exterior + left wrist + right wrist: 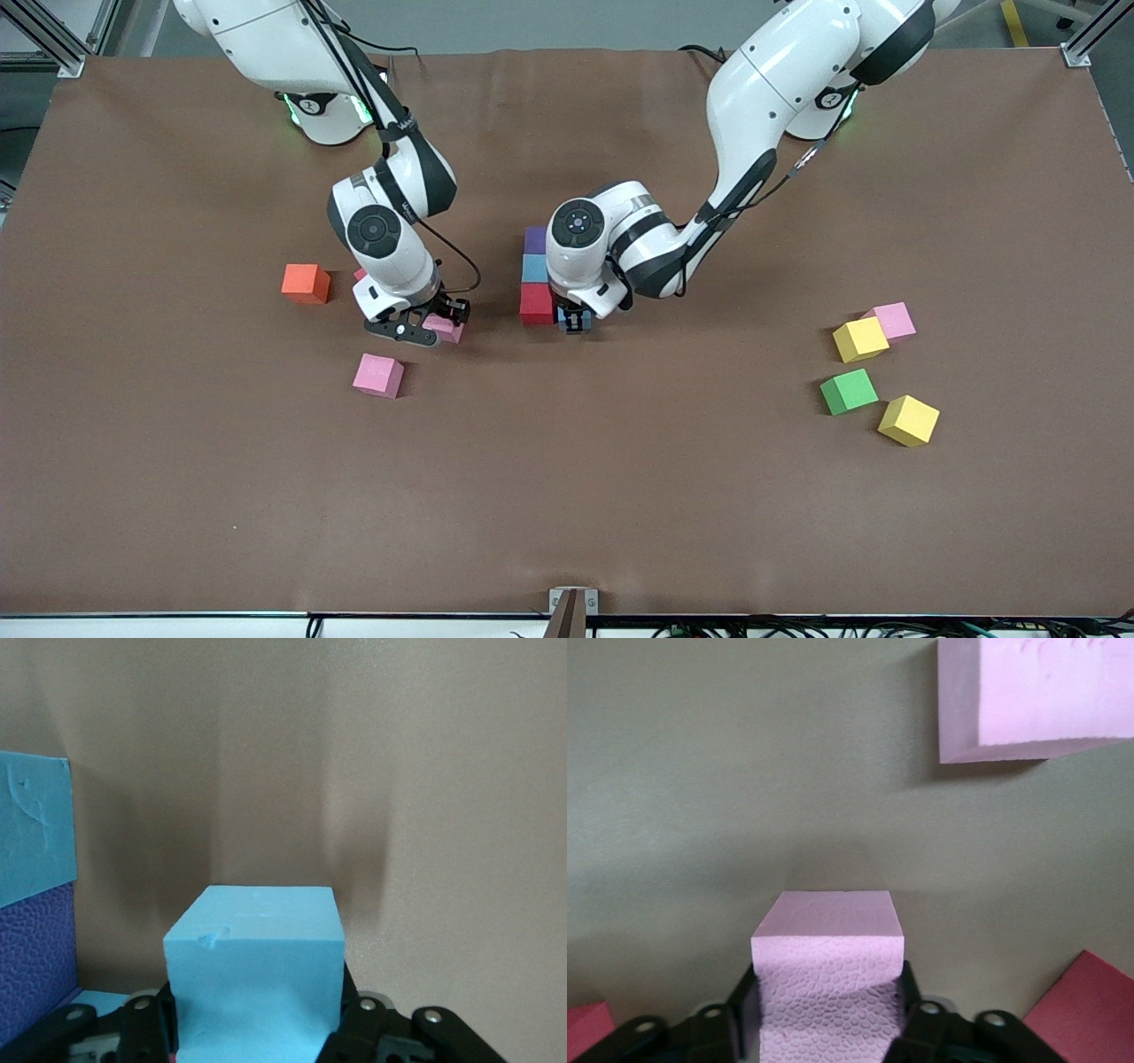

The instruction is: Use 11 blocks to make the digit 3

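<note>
A column of touching blocks stands mid-table: purple (535, 239), light blue (534, 268), red (536, 304). My left gripper (574, 321) is shut on another light blue block (255, 974), low beside the red one toward the left arm's end. In the left wrist view the column's light blue block (31, 833) and purple block (31, 948) show at the edge. My right gripper (440, 328) is closing on a pink block (828, 983), low at the table. A second pink block (378, 375) lies close by, nearer the front camera.
Toward the left arm's end lie loose blocks: pink (893, 319), yellow (860, 338), green (849, 391) and another yellow (908, 420). An orange cube (306, 283) sits beside the right arm, and a crimson cube (360, 275) peeks out from under its wrist.
</note>
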`<state>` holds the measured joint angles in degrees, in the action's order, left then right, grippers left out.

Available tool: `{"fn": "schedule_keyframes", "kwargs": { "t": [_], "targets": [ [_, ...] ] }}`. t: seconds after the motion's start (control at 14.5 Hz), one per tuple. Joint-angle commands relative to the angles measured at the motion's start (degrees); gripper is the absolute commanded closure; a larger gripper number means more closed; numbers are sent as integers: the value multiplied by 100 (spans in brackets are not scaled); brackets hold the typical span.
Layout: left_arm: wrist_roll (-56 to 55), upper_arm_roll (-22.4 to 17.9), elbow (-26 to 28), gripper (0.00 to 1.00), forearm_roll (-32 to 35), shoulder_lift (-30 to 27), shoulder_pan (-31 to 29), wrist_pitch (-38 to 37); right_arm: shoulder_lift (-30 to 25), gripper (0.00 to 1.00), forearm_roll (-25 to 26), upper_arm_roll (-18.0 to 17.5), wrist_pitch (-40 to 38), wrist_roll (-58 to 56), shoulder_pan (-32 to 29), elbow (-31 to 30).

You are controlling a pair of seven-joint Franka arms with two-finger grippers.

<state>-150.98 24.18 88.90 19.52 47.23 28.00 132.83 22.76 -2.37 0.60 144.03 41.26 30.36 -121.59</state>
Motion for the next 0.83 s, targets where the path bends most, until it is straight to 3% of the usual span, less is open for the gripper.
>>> {"fn": "schedule_keyframes", "kwargs": {
  "t": [0.0, 0.55, 0.62, 0.69, 0.76],
  "targets": [
    [-28, -89, -13, 57, -185, 102, 153, -29, -149, 98, -71, 1, -6, 22, 84, -137],
    [7, -106, 5, 55, -212, 84, 267, -21, -141, 100, -71, -8, -15, -83, 137, 259],
    [25, -106, -4, 50, -194, 76, 259, -29, -141, 100, -71, -8, -15, -83, 137, 259],
    [34, -106, -4, 31, -185, 67, 250, -21, -141, 100, -71, -8, -15, -83, 137, 259],
    [25, -106, -4, 0, -194, 41, 232, -29, -141, 100, -71, -8, -15, -83, 137, 268]
  ]
}}
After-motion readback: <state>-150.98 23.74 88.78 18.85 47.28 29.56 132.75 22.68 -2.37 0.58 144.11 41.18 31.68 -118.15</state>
